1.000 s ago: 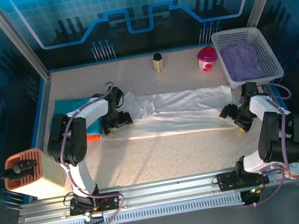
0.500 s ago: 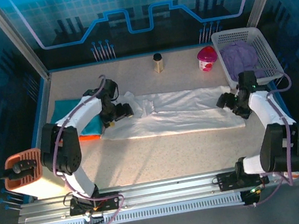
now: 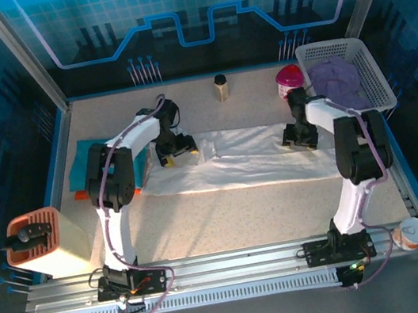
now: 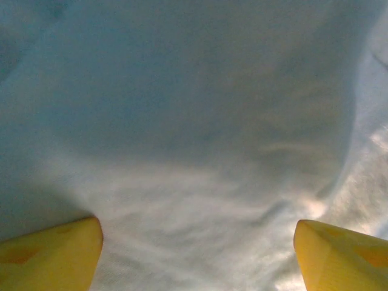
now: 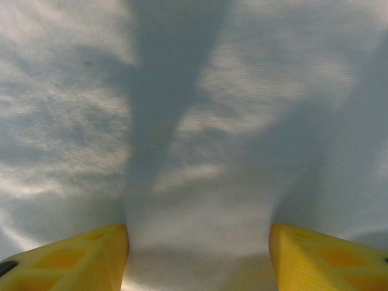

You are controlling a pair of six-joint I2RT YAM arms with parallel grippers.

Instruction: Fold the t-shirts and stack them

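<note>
- The white shirt (image 3: pixel 250 162) lies spread in a long, wrinkled band across the middle of the counter (image 3: pixel 227 218).
- The left tool (image 3: pixel 175 149) is down at the white shirt's left end, near its far edge.
- In the left wrist view its yellow fingers (image 4: pixel 51 254) stand wide apart. White cloth lies below and between them, and nothing is gripped.
- The right tool (image 3: pixel 301 139) is down on the white shirt near its right end, also toward the far edge.
- In the right wrist view its fingers (image 5: pixel 73 257) stand partly apart with white cloth between them. Whether the cloth is pinched I cannot tell.
- The teal shirt (image 3: pixel 86 165) lies flat just left of the white shirt, with a strip of the orange shirt (image 3: pixel 81 195) at its near side.
- The basket (image 3: pixel 377 84), holding purple cloth (image 3: pixel 337 83), stands beyond the white shirt's right end.
- A pink cup (image 3: pixel 289 80) and a small bottle (image 3: pixel 220 88) stand beyond the white shirt's far edge.
</note>
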